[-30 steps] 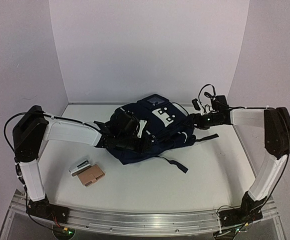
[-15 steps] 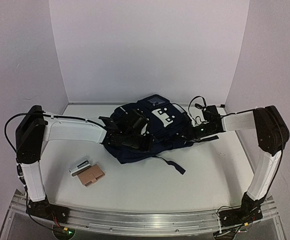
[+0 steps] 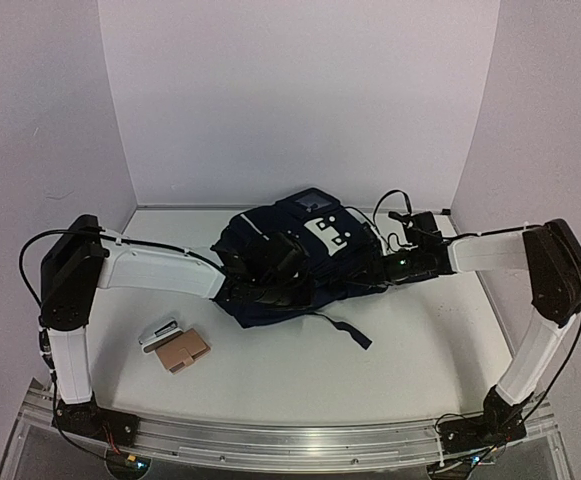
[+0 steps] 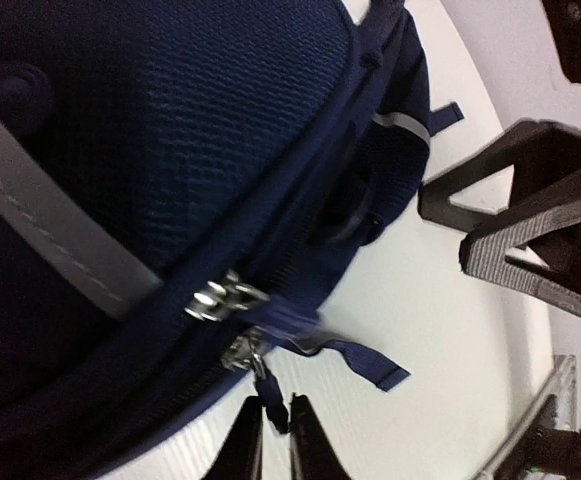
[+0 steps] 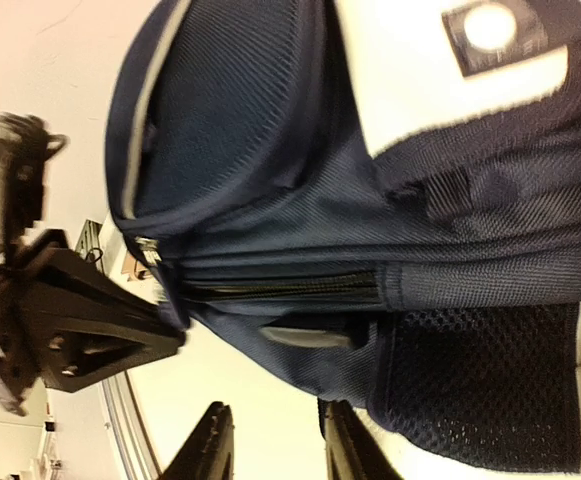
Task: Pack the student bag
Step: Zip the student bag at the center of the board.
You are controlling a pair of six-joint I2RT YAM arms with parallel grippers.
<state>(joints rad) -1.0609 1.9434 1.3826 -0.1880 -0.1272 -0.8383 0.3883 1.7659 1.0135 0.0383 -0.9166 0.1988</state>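
Observation:
The student bag (image 3: 290, 250), dark navy with a white patch, lies in the middle of the table. In the left wrist view its mesh panel (image 4: 200, 130) is at the left of the frame, with two metal zipper sliders (image 4: 220, 297) at its edge. My left gripper (image 4: 275, 402) is shut on the small dark pull tab (image 4: 270, 390) hanging from the lower slider. It sits at the bag's front-left side (image 3: 270, 278). My right gripper (image 5: 275, 410) is open and empty just below the bag's closed side zipper (image 5: 280, 288), at the bag's right side (image 3: 372, 270).
A white and silver item (image 3: 160, 333) and a tan flat item (image 3: 182, 350) lie on the table left of the bag. A loose dark strap (image 3: 345, 330) trails toward the front. White walls close in the table at the back and sides.

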